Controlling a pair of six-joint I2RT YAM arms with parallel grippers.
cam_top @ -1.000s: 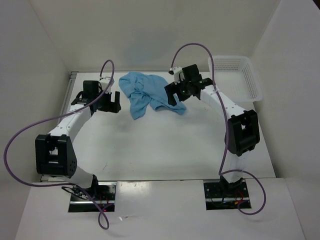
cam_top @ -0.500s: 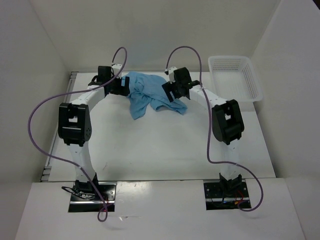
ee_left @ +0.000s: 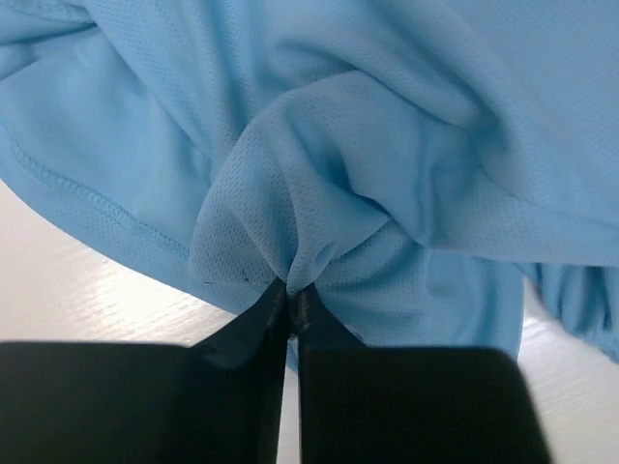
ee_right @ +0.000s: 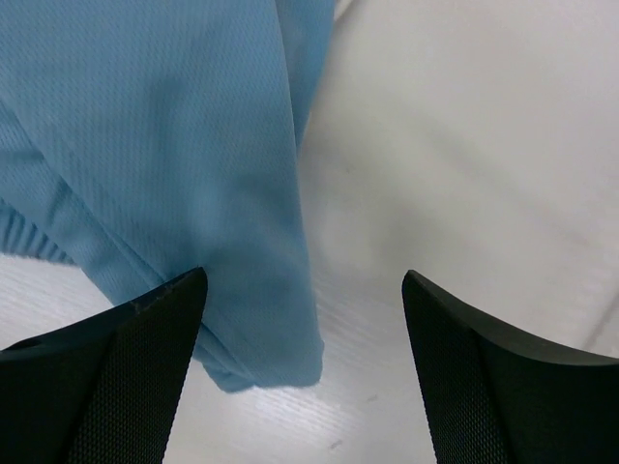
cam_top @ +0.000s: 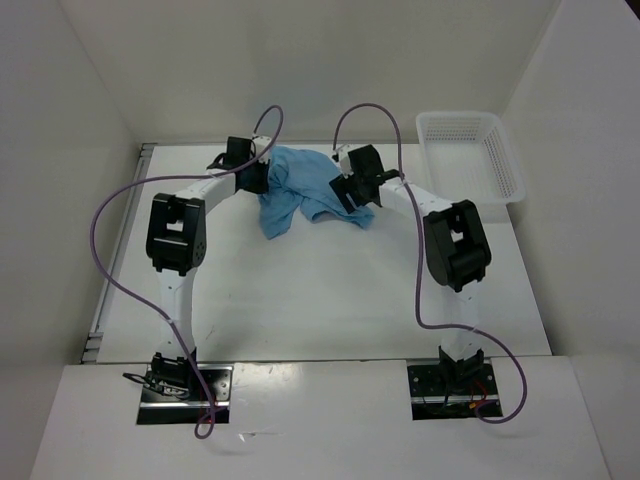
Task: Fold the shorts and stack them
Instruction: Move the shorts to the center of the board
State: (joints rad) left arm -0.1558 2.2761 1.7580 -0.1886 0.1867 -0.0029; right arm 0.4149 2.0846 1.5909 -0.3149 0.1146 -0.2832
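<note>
Lying in a crumpled heap, the shorts [cam_top: 300, 190] sit at the far middle of the table [cam_top: 330, 290] with 1 leg trailing toward the near side, so they probably need spreading flat before any fold can be made. The left hand [ee_left: 290, 295] is pressed together on a small ridge of mesh at the heap's left edge, a pinch that looks meant for drawing that side outward. The right hand [ee_right: 304, 290] is spread wide, its 2 fingers straddling the right-side hem without gripping it, and the white basket [cam_top: 468, 116] stands well apart at the far right.
</note>
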